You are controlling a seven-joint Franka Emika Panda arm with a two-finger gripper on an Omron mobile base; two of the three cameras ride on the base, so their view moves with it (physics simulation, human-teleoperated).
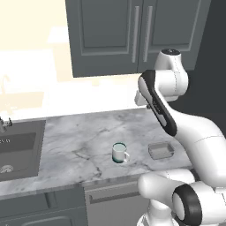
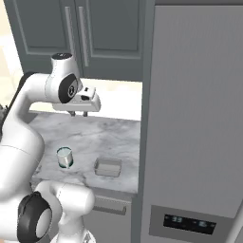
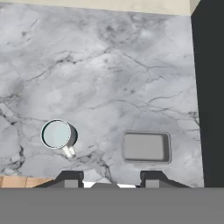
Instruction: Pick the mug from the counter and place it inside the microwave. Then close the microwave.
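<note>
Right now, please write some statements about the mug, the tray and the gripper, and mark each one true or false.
1. The mug stands upright on the counter. True.
2. The gripper holds the mug. False: it hangs above the counter, holding nothing, jaws apart.
3. The grey tray is empty. True.
4. The mug sits inside the tray. False: it stands beside the tray, apart from it.
5. A sink is set into the counter. True.
</note>
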